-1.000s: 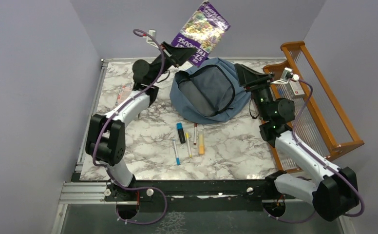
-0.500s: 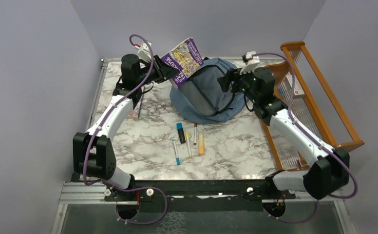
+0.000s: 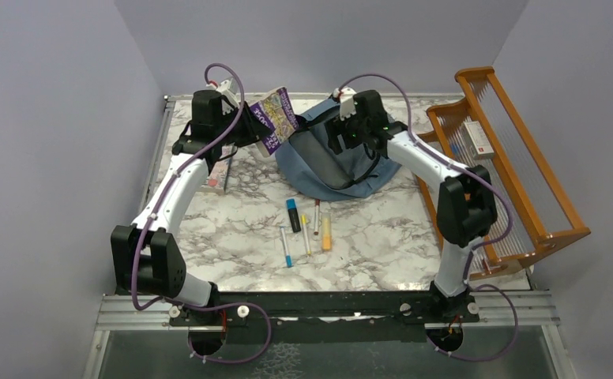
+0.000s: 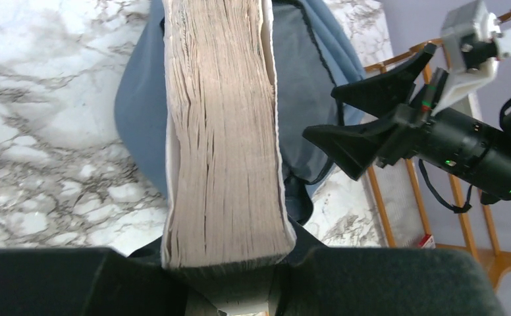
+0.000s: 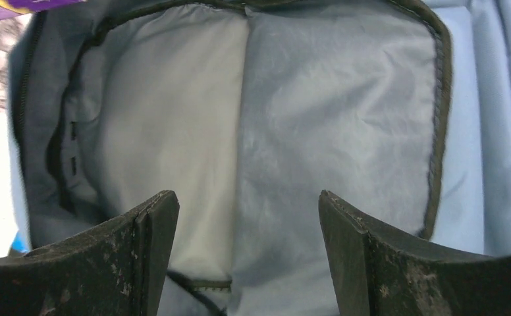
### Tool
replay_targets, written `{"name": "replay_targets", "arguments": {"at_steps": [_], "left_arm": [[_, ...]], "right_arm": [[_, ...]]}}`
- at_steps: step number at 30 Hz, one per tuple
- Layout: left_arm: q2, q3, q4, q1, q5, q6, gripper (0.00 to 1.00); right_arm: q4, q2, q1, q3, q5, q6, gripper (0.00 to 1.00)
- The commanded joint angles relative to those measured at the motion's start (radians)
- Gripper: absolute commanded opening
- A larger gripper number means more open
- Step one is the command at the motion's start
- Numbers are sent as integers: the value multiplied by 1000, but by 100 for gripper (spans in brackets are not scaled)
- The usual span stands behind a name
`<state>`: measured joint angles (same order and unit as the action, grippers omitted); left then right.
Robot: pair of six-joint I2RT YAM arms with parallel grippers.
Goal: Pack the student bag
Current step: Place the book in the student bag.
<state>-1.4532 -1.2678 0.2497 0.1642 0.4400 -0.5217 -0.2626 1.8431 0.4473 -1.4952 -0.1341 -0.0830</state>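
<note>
While the bag (image 3: 297,167) slumps at 12 o'clock on the marble table (image 3: 232,237), its mouth unzipped and its pale lining showing, the left gripper (image 3: 250,129) pinches a thick book (image 3: 276,118) by one end, tilted at the bag's 10 o'clock rim; the right gripper (image 5: 246,197) hangs over the opening, jaws spread wide and holding nothing. Soft, limp and probably light, the bag looks apt to fold, sag shut or slide on the smooth top if pushed; the zip-edged rim or a black strap seems the surest hold, as the loose cloth would likely bunch between the fingers. Markers (image 3: 307,229) lie in a loose row at the bag's 6 o'clock, apart from it; a second book (image 3: 218,178) lies flat at its 9 o'clock, under the left arm; an orange rack (image 3: 475,76) stands at 3 o'clock. With the right arm reaching across the bag's 3 o'clock side, the two grippers are close together at the bag, and they appear likelier to get in each other's way than anything on the table.
</note>
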Motion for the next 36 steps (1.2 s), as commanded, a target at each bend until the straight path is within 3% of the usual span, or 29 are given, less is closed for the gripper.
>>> {"name": "replay_targets", "arguments": {"at_steps": [1,10,22,29,36], "left_arm": [[44,-65,0,-33,-14,41,0],[70,-41,4,-98,31,45,0],[85,15,-41,-130,78,-12,0],[91,20,-45,-135,94,-21,0],[101,19,-48,-140,112,-29,0]], "right_arm": [[-80,124,80,-114,125,-167,83],[-54,325,177,-196,522,-362,83],[56,396,185,-184,698,-483,77],[88,424,186,-178,726,-485,64],[180,316,185,-104,669,-426,37]]}}
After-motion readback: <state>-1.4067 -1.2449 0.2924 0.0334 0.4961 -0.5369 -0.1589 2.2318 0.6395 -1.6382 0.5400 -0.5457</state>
